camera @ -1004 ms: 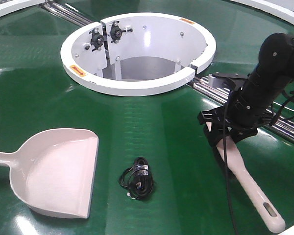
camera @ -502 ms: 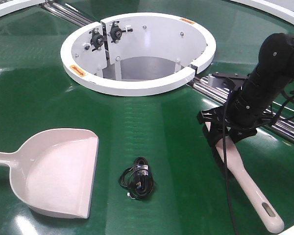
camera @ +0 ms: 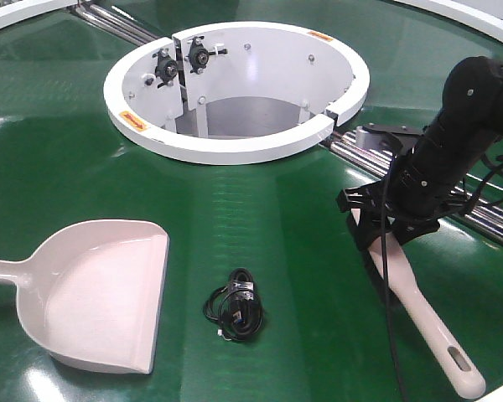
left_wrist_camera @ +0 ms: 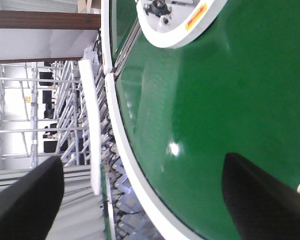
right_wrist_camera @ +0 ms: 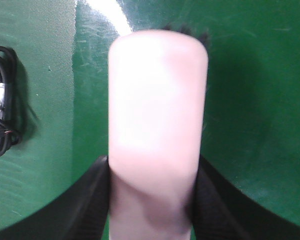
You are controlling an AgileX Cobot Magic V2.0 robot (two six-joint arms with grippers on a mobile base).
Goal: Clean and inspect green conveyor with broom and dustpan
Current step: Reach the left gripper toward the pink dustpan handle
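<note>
Dustpan [camera: 101, 289] and black cable coil [camera: 235, 306] are noted nearest on the green conveyor [camera: 260, 209]. Beyond, the broom [camera: 427, 322] is clamped near its head by the right gripper [camera: 386, 230] jaws; a low, flat sweep is advised. Left gripper [left_wrist_camera: 143, 159] jaws are spread wide, empty.

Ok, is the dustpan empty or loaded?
Empty: the dustpan shows a bare pink inside; the coiled black cable lies beside it on the green conveyor.

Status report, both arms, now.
Right gripper shut on broom. Left gripper open, empty. Dustpan lying free on green conveyor. Black cable coil between dustpan and broom.
</note>
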